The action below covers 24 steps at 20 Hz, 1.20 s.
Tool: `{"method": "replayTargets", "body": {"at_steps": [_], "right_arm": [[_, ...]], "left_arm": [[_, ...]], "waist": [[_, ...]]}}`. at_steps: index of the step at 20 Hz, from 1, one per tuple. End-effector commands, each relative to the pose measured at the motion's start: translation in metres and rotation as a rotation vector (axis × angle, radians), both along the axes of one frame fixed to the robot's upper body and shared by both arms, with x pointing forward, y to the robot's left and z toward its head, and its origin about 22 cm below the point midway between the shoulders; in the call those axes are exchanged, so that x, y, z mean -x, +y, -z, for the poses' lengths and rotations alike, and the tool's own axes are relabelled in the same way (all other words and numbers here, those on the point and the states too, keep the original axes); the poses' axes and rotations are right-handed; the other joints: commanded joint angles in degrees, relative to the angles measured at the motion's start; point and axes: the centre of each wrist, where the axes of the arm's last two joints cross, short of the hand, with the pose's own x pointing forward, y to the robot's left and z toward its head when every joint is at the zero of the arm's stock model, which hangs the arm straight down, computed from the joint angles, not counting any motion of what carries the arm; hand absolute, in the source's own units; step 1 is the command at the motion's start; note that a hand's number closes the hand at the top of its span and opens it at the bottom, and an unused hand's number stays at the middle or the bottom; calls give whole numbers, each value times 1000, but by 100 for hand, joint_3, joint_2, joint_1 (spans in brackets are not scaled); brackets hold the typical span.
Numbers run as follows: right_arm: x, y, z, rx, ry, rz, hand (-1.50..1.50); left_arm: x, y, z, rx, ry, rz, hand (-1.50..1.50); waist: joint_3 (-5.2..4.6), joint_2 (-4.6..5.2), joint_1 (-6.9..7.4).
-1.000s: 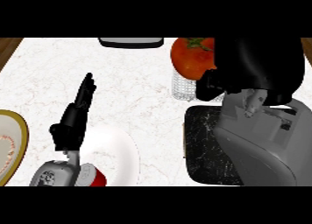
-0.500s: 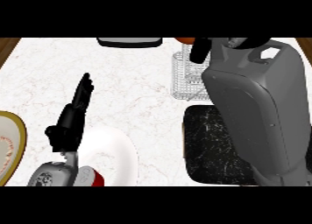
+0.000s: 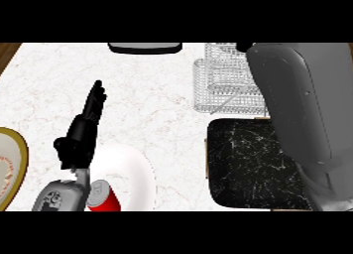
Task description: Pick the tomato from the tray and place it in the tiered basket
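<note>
Over the wire tiered basket (image 3: 227, 79) your right forearm (image 3: 304, 114) reached, its hand out of sight; your left hand (image 3: 83, 130) rested straight-fingered, holding nothing

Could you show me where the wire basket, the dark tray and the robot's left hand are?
Wire basket (image 3: 223, 89): head view, on its front mesh.
Dark tray (image 3: 253, 163): head view, on its bare speckled surface.
Left hand (image 3: 81, 134): head view, on its palm.
</note>
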Motion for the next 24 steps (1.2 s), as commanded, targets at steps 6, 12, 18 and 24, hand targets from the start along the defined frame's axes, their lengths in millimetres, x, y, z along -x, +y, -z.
{"method": "replayTargets", "body": {"at_steps": [6, 12, 18, 24], "right_arm": [[-34, -36, 34, -301, -44, 168, -150], [-27, -56, 40, -475, -108, 78, -150], [-6, -66, 27, -623, -361, 181, -150], [36, -142, 3, -722, -457, 355, -150]], "left_arm": [[-9, -5, -9, -6, 25, 26, 0], [0, -11, -3, -1, 26, 1, 0], [5, -8, 8, 12, 15, -11, 0], [16, 11, 10, -7, 39, -43, 0]], "waist": [[-11, 53, 44], [-11, -2, -40], [-14, -20, -86], [-11, -80, -212]]}}
